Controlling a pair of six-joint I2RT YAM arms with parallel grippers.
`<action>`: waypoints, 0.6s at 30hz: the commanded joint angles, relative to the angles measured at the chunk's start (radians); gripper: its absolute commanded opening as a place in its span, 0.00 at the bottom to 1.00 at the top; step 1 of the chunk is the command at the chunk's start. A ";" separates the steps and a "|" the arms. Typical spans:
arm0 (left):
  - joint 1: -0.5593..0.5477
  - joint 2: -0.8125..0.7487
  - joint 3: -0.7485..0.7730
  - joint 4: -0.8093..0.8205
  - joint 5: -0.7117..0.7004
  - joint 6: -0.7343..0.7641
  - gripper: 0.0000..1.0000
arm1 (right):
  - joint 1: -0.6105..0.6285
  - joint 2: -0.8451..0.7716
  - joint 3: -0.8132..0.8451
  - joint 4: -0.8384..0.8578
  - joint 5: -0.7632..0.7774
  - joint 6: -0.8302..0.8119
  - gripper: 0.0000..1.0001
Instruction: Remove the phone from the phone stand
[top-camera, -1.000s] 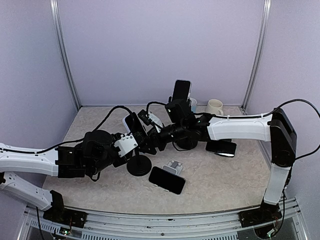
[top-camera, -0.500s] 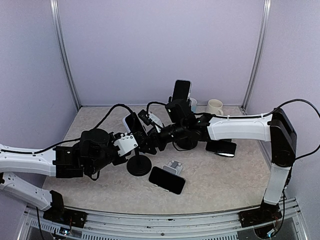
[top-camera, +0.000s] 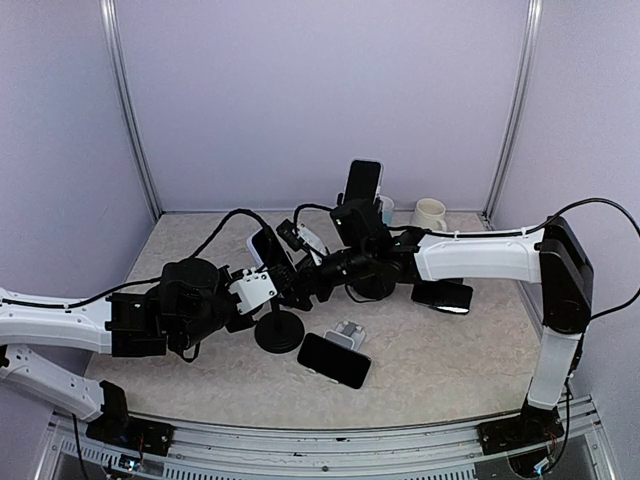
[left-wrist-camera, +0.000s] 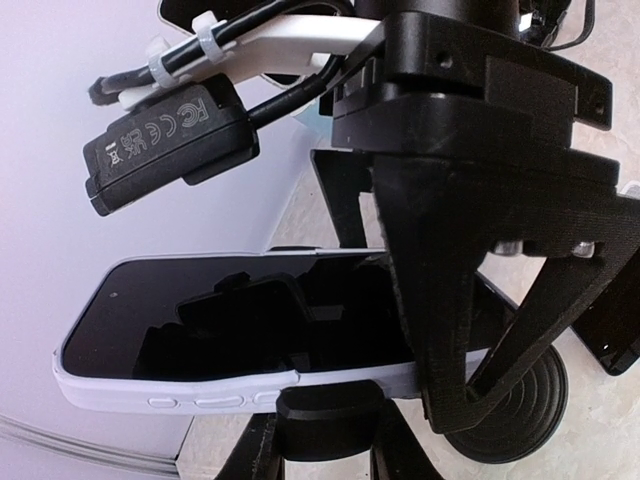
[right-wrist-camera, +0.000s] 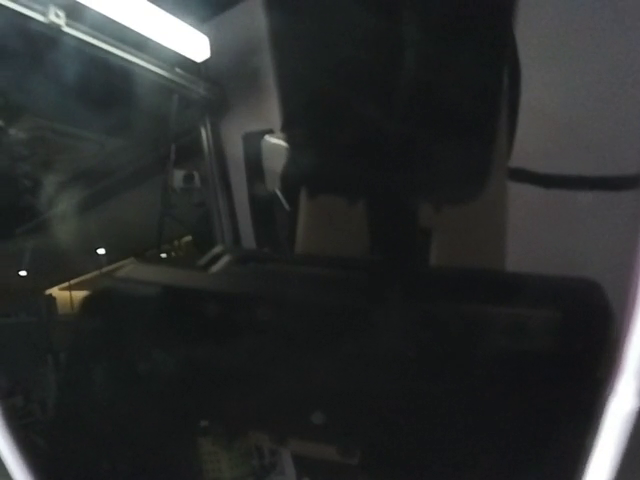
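**Phone (top-camera: 265, 245) on phone stand (top-camera: 278, 332), arms crowding in**

Top view count: 4 phones, 3 stands, 2 mugs (top-camera: 430, 213) at back right. The white-cased phone sits centre frame, long axis slanting up-left (level across the left wrist view, screen to camera). Right gripper straddles its end, left gripper at its long edge. Clamped or not, can't tell.
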 joint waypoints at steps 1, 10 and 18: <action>-0.012 -0.008 0.033 0.027 0.010 -0.017 0.10 | 0.006 0.022 0.018 0.015 0.013 0.004 0.92; -0.023 -0.013 0.034 0.015 0.007 -0.020 0.02 | 0.007 0.033 0.028 0.004 0.084 0.014 0.79; -0.027 -0.054 0.028 -0.020 0.003 -0.019 0.00 | -0.007 0.012 0.006 0.013 0.084 0.020 0.48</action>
